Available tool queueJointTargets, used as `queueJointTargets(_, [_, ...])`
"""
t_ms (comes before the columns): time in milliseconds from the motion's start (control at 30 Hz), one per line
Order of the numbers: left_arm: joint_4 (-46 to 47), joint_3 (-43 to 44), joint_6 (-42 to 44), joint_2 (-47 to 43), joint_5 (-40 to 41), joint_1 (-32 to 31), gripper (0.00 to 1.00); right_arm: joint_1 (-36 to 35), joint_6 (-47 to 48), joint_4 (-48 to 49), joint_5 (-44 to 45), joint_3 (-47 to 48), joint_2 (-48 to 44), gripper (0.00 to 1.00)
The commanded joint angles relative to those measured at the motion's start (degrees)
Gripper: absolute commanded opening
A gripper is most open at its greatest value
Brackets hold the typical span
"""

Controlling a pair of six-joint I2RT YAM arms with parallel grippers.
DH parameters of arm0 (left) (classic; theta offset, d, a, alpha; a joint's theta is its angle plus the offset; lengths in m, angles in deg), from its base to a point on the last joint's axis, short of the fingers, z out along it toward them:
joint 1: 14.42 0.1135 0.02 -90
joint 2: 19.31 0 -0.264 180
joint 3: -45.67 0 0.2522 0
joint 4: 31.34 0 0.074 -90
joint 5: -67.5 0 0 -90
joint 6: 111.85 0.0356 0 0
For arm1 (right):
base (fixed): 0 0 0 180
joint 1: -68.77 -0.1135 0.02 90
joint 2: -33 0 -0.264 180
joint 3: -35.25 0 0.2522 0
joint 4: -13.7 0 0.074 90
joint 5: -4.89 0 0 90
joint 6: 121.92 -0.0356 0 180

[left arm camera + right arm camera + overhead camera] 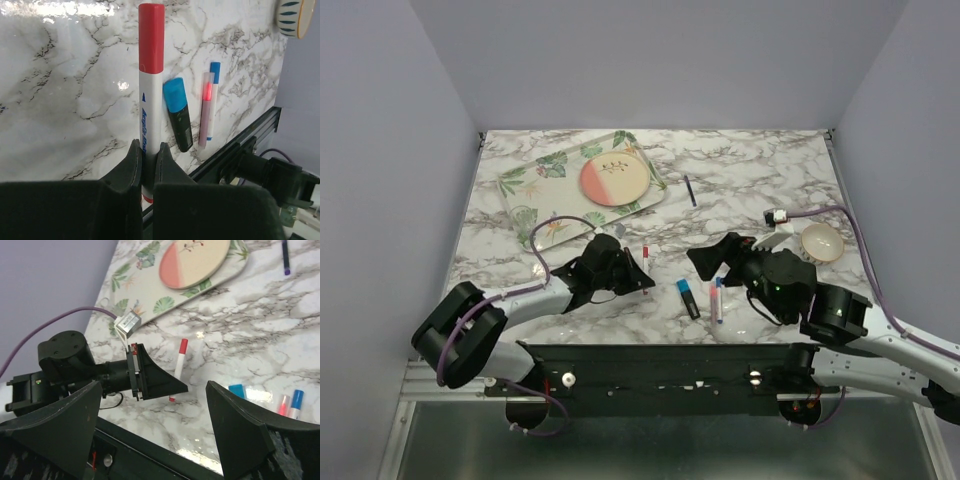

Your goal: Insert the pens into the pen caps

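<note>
My left gripper (642,272) is shut on the white pen (149,107), which has a red cap (151,37) on its far end. It holds the pen low over the marble, pointing away. The pen also shows in the right wrist view (179,361). My right gripper (713,262) is open and empty, facing the left one. A dark marker with a bright blue cap (688,298) lies between the arms. Beside it lie a pink pen (205,107) and a white pen with a blue cap (215,80). A thin navy pen (690,190) lies farther back.
A leaf-patterned tray (525,185) holding a pink-and-cream plate (616,180) stands at the back left. A small bowl (821,242) sits at the right. The black rail (660,365) runs along the near table edge.
</note>
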Motion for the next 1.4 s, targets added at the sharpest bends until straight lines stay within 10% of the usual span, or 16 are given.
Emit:
queueJointTargets(0, [4.4, 0.3, -8.5, 3.5, 5.7, -3.0, 0.08, 0.0, -3.9, -6.9, 5.3, 2.2, 1.1, 0.91])
queueJointTargets(367, [2.7, 2.1, -14.5, 13.6, 4.9, -10.0, 0.26, 0.1, -3.1, -6.2, 7.2, 0.5, 0.6, 0.96])
queueJointTargets(700, [-5.7, 5.8, -12.5, 6.1, 8.1, -11.5, 0.51, 3.2, 5.8, -8.4, 7.8, 6.3, 7.0, 0.96])
queueJointTargets(833, [-9.5, 6.1, -9.0, -0.1, 14.5, -11.6, 0.52, 13.8, 9.8, -4.0, -4.4, 7.3, 10.8, 0.92])
queueJointTargets(1367, [-26.8, 12.4, 20.9, -26.2, 37.2, -11.0, 0.99, 32.9, 28.2, -1.3, -15.8, 33.3, 57.6, 0.72])
